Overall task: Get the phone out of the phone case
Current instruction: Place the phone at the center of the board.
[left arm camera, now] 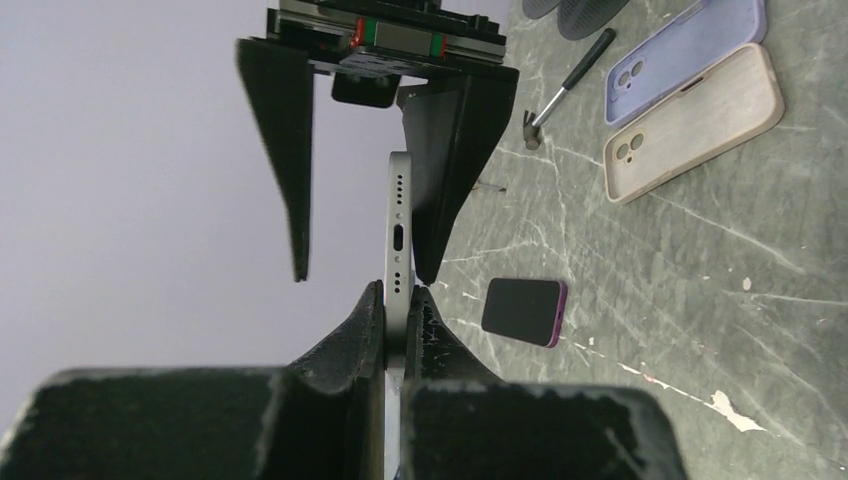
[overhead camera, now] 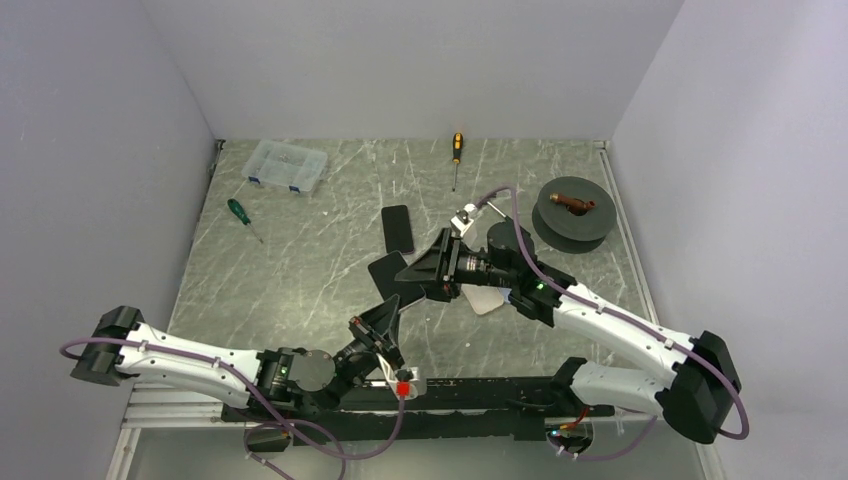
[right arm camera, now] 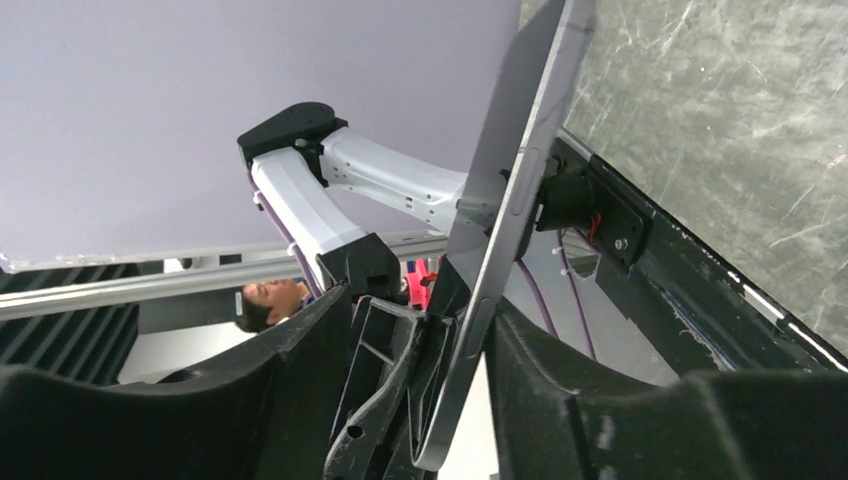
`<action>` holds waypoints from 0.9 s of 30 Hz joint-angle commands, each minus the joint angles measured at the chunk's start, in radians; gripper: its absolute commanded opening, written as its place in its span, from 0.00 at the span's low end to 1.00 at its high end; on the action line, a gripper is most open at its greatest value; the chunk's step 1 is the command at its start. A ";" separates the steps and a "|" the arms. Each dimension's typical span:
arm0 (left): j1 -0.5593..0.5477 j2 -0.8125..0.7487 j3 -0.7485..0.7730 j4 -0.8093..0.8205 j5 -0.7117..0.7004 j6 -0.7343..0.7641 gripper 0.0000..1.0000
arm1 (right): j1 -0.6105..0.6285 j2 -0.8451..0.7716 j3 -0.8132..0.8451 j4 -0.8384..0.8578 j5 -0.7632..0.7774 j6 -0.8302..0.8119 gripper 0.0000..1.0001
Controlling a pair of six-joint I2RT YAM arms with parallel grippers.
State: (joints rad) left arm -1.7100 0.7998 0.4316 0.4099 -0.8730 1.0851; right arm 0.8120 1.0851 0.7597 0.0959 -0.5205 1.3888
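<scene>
A bare silver phone (left arm camera: 399, 215) is held edge-on in the air. My left gripper (left arm camera: 398, 292) is shut on its near end. My right gripper (right arm camera: 425, 310) is open around the far end of the phone (right arm camera: 510, 200), whose edge leans against the right-hand finger (right arm camera: 560, 370). In the top view the left gripper (overhead camera: 388, 318) and right gripper (overhead camera: 420, 272) meet at the phone (overhead camera: 385, 272) over mid-table. A dark phone in a purple case (left arm camera: 525, 310) lies flat on the table, also in the top view (overhead camera: 398, 228).
Empty lavender (left arm camera: 690, 50) and beige (left arm camera: 695, 120) cases lie side by side. A small hammer (left arm camera: 565, 90) lies near them. A clear box (overhead camera: 288, 165), green screwdriver (overhead camera: 243, 217), orange screwdriver (overhead camera: 457, 155) and dark spool (overhead camera: 572, 212) sit toward the back.
</scene>
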 commanded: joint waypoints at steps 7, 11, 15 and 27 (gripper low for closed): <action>-0.015 0.052 0.003 0.203 -0.031 0.140 0.00 | -0.003 0.040 -0.009 0.226 -0.097 0.075 0.22; -0.015 0.061 0.015 0.219 -0.037 0.122 0.00 | -0.004 0.041 0.000 0.238 -0.115 0.071 0.00; -0.013 0.063 0.027 0.194 -0.052 0.062 0.45 | -0.016 0.004 -0.017 0.246 -0.099 0.053 0.00; -0.010 -0.116 0.078 -0.147 -0.086 -0.450 0.97 | -0.050 -0.226 0.051 -0.086 0.151 -0.305 0.00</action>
State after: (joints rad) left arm -1.7184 0.7662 0.4320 0.4618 -0.9482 0.9504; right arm 0.7670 0.9573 0.7353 0.1020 -0.5121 1.2785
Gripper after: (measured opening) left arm 0.954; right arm 0.077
